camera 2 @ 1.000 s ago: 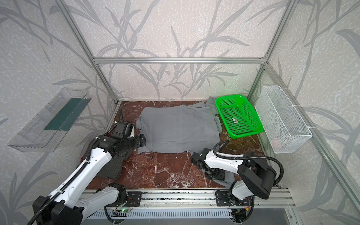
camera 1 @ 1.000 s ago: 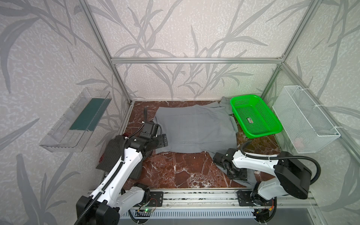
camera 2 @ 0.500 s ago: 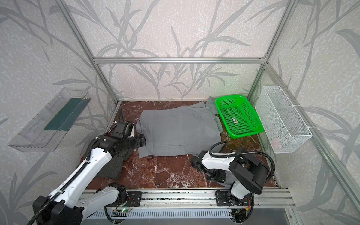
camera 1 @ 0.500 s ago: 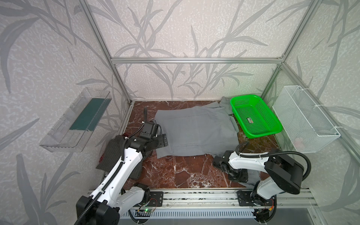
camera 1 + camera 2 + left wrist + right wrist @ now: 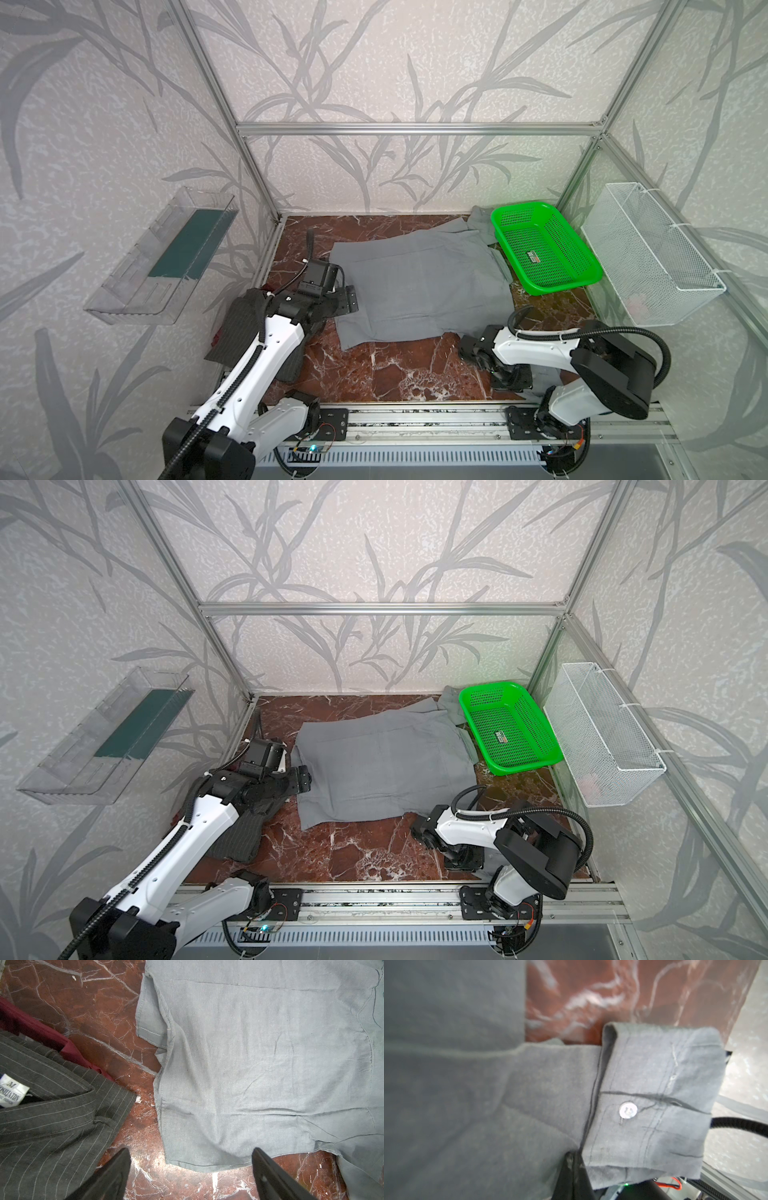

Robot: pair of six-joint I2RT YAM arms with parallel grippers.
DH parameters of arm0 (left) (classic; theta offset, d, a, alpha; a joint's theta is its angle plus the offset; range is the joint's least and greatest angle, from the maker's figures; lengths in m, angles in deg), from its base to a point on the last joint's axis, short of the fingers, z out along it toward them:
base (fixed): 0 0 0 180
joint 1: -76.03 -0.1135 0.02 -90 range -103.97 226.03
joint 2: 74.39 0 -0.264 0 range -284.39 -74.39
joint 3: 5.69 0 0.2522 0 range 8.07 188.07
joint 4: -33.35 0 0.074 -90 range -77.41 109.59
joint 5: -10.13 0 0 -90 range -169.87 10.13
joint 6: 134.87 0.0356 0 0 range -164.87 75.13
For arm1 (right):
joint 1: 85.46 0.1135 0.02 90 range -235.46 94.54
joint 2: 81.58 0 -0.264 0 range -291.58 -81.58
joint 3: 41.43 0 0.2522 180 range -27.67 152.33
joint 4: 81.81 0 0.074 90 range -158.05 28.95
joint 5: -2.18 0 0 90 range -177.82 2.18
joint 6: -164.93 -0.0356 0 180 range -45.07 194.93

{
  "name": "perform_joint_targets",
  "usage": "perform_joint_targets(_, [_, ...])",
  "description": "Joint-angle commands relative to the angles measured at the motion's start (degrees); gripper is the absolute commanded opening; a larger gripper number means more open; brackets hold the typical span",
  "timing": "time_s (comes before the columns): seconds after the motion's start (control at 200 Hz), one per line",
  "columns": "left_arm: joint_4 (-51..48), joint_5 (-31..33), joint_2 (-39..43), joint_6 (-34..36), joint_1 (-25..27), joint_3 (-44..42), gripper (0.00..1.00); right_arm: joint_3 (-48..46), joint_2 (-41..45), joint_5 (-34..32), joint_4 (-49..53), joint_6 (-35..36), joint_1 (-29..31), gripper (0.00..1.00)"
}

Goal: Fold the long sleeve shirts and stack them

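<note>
**Right pincer bites the grey sleeve, left pincer hangs wide open**

Here's the grey shirt [image 5: 419, 291], spread flat across the middle of the marbled surface [image 5: 395, 374]. Its far right corner runs up against the green basket [image 5: 561, 284]. One sleeve trails off toward the near right edge, and that's where the action is. The right pincer [image 5: 572, 1159] has its jaws shut tight, pinching the sleeve fabric just beside the cuff [image 5: 654, 1095]. The cuff is buttoned, and its pale button [image 5: 628, 1110] faces the wrist camera. In both top views that pincer [image 5: 515, 379] sits low at the front right, close to the rail, with the arm folded over it.

Over to the left pincer [image 5: 191, 1153]: jaws spread wide, nothing between them. It hovers above the grey shirt's edge on that side, and the two dark fingers [image 5: 116, 1167] frame the hem and a patch of bare marble. In a top view it sits right at the shirt's left border [image 5: 303, 777].

The pinstriped shirt [image 5: 52, 1126] lies rumpled at the left of the surface, partly under the left arm. Its collar is open on a white label [image 5: 11, 1093]. A strip of marble separates it from the grey shirt, so the two are not stacked. A maroon cloth [image 5: 31, 1028] shows just beside it; whether it runs underneath, I can't tell.

A white wire basket [image 5: 648, 257] hangs on the right wall.
</note>
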Motion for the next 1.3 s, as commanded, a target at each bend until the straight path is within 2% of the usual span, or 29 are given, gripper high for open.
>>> perform_joint_targets(0.0, [0.01, 0.04, -1.56, 0.96, 0.22, -0.46, 0.91, 3.95, -3.57, 3.02, -22.12, 3.90, 0.29, 0.00])
perform_joint_targets(0.28, [-1.15, 0.91, -12.27, 1.47, -0.22, 5.98, 0.91, 19.17, -16.03, 3.91, -29.57, 10.36, -0.54, 0.00])
perform_joint_targets(0.405, [-2.99, 0.93, -14.22, 1.56, -1.61, 7.15, 0.91, 24.66, -17.69, 4.54, -27.45, 11.68, -0.70, 0.01])
perform_joint_targets(0.465, [-2.57, 1.52, -12.93, 1.47, -1.68, 5.93, 0.91, 24.93, -15.33, 4.15, -25.71, 10.89, -0.30, 0.15])
perform_joint_targets(0.48, [-2.35, 1.71, -12.57, 1.46, -1.64, 5.54, 0.91, 24.58, -14.16, 3.59, -24.87, 10.31, -0.15, 0.23])
perform_joint_targets(0.53, [-1.72, 2.36, -11.28, 1.49, -1.63, 4.30, 0.91, 23.14, -10.93, 2.82, -23.35, 9.49, -0.10, 0.37])
perform_joint_targets(0.64, [-0.31, 3.00, -8.75, 1.43, -1.61, 2.15, 0.91, 19.05, -3.48, 1.75, -20.90, 8.48, -0.14, 0.46])
perform_joint_targets(0.8, [-0.59, 2.82, -7.83, 1.15, -1.68, 1.57, 0.91, 14.55, 2.89, 1.70, -21.55, 8.98, -0.19, 0.48])
perform_joint_targets(0.9, [-0.76, 2.65, -7.41, 1.08, -1.51, 1.10, 0.91, 12.06, 2.81, 3.04, -25.03, 10.88, -0.30, 0.50])
perform_joint_targets(0.965, [-0.85, 2.93, -7.21, 1.06, -1.42, 0.89, 0.91, 12.58, 1.72, 3.83, -23.90, 12.37, -0.02, 0.50])
perform_joint_targets(1.16, [-1.26, 3.66, -6.87, 0.98, -0.76, 0.51, 0.91, 12.33, 3.79, 0.59, -19.85, 13.83, 4.76, 0.50])
perform_joint_targets(1.295, [-1.31, 3.68, -7.02, 0.93, -0.63, 0.52, 0.91, 9.41, 4.96, 0.82, -19.31, 12.89, 7.39, 0.49])
